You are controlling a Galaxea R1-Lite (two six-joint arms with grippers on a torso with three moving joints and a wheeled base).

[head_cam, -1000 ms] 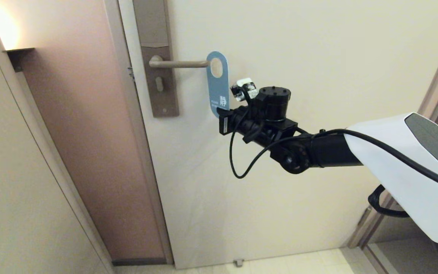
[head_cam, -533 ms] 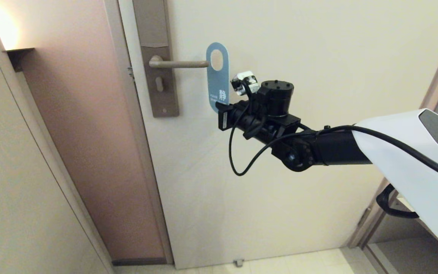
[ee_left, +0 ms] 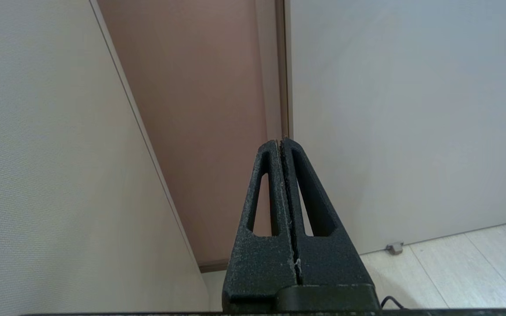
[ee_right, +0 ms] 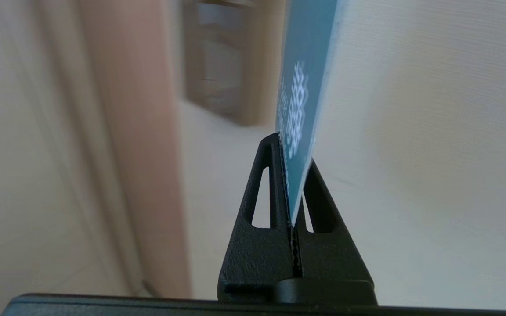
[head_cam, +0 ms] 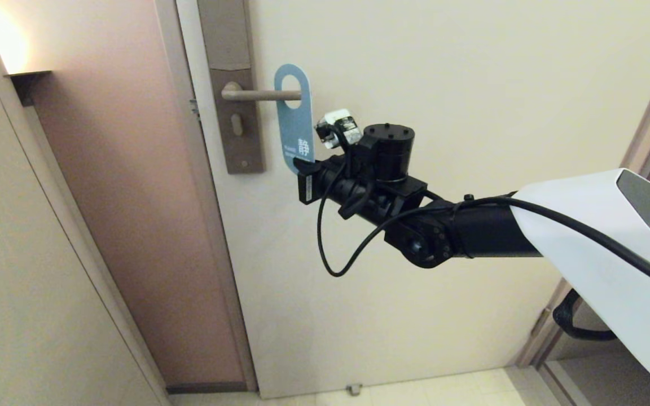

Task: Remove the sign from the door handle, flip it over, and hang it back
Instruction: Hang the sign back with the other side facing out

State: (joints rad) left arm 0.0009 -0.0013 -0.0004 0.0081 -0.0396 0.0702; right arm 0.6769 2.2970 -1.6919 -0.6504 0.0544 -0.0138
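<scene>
Since a second earlier the right hand had carried the sign leftward, so its oval hole now ringed the door handle in the upper middle of the frame. That hand was clamped on the sign's lower end, blue side out. Left hand was closed, empty
</scene>
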